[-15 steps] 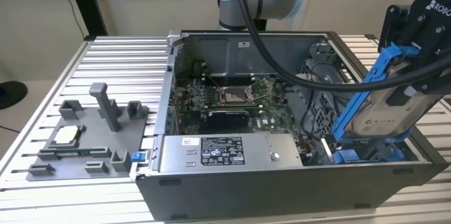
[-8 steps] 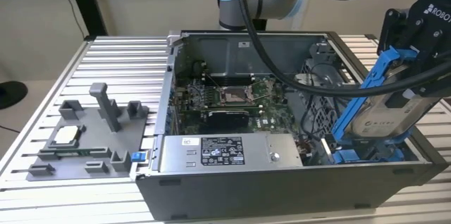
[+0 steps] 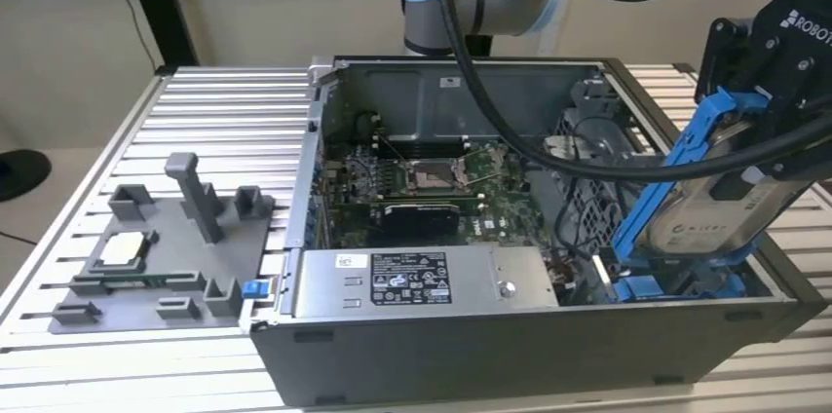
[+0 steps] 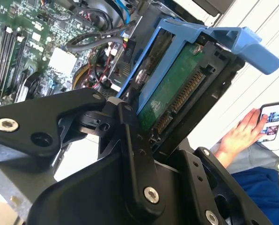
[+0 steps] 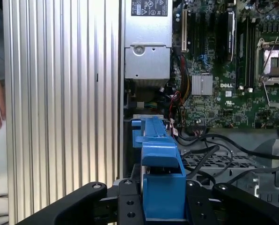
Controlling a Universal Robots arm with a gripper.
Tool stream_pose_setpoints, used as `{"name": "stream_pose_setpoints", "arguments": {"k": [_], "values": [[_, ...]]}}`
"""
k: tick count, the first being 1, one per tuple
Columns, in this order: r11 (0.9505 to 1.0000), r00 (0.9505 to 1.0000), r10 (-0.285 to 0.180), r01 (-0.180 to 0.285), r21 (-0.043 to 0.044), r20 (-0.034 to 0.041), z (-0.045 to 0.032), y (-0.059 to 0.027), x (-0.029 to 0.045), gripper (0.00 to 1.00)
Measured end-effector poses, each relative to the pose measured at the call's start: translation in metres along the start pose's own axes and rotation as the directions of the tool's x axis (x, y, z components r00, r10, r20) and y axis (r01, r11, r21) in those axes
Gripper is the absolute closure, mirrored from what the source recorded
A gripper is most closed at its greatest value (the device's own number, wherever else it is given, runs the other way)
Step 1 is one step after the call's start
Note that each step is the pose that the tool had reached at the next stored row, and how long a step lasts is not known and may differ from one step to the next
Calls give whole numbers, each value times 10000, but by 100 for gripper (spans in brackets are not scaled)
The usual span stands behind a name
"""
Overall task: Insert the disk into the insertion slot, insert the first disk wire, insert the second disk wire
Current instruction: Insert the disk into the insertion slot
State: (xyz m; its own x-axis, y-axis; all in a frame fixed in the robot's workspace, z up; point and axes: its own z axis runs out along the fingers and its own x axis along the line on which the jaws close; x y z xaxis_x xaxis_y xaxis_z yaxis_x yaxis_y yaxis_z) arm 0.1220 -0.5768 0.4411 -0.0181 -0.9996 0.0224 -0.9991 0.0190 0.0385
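The disk [image 3: 708,201], a silver-grey drive in a bright blue carrier, hangs steeply tilted over the case's corner at the exterior view's right. My gripper [image 3: 747,106] is shut on its upper end. The disk's lower end reaches down to the blue rails of the insertion slot [image 3: 676,286]. In the second wrist view the disk's green circuit side and connector [image 4: 177,91] sit between my black fingers [image 4: 135,154]. In the first wrist view the blue carrier [image 5: 156,159] runs out from my gripper [image 5: 163,201] toward the case. Loose black and red cables [image 5: 195,138] lie beside the bay; I cannot tell which are the disk wires.
An open computer case holds the motherboard [image 3: 416,179], a grey metal box with a sticker [image 3: 416,281] and a perforated cage [image 5: 214,161]. A grey fixture [image 3: 156,257] stands on the ribbed table [image 3: 195,111] at the exterior view's left. A person's hand [image 4: 240,133] is nearby.
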Motion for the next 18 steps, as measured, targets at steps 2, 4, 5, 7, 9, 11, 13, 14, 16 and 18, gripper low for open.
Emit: {"name": "stream_pose_setpoints", "arguments": {"k": [2,4,5,7,9,11,13,14,16,18], "values": [[10000,10000,0,0,0,0,6,0,-1,100],[10000,10000,0,0,0,2,15,-1,-3,100],[10000,10000,0,0,0,1,17,-1,-4,100],[10000,10000,0,0,0,-1,22,-1,-6,100],[10000,10000,0,0,0,0,29,-1,-7,100],[10000,10000,0,0,0,-1,33,-1,-9,100],[10000,10000,0,0,0,-3,36,-1,-9,100],[10000,10000,0,0,0,-2,38,-1,-9,100],[10000,10000,0,0,0,-3,43,-2,-10,100],[10000,10000,0,0,0,0,54,-2,-9,100]]}}
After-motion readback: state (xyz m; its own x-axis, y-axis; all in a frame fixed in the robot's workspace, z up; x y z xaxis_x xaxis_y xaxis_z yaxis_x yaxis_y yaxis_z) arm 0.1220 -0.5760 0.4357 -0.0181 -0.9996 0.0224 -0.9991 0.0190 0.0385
